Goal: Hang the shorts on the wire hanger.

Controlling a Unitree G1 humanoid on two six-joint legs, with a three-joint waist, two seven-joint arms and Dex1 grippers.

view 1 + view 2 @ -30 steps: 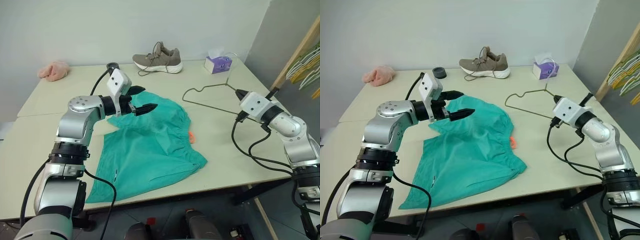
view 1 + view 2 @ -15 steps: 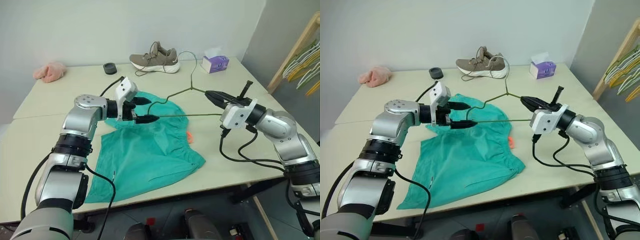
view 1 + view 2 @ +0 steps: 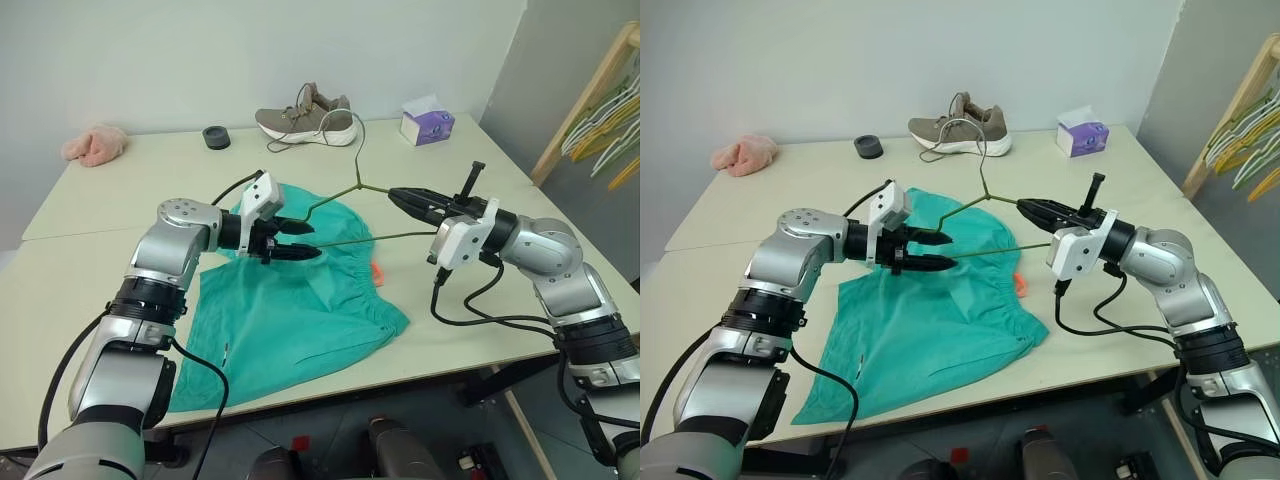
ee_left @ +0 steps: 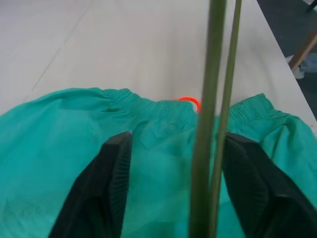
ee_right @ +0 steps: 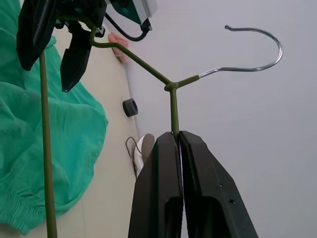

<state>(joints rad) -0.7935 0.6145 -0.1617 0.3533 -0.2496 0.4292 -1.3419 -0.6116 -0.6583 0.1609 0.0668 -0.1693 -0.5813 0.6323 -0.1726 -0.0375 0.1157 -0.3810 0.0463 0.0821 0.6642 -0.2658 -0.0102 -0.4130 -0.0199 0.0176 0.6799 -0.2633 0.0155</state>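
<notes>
The teal shorts (image 3: 300,310) lie spread on the table, waistband and orange drawstring (image 3: 378,272) toward the right. The wire hanger (image 3: 380,238) is held in the air above them, hook up. My right gripper (image 3: 395,194) is shut on one sloping arm just below the hanger's neck (image 5: 171,87). My left gripper (image 3: 314,242) is at the hanger's far corner, just over the shorts. In the left wrist view two runs of the wire (image 4: 210,99) pass between its fingers (image 4: 111,168), which stand apart and show a gap to the wire on the left side only.
A grey shoe (image 3: 305,112), a purple tissue box (image 3: 427,121), a small black round object (image 3: 215,136) and a pink fluffy cloth (image 3: 95,143) sit along the table's far side. White and yellow hangers (image 3: 600,120) hang on a wooden rack at the right.
My right gripper has raised the hanger a little and carried it left over the shorts. My left gripper has sunk toward the shorts, its fingers narrowing around the hanger's corner.
</notes>
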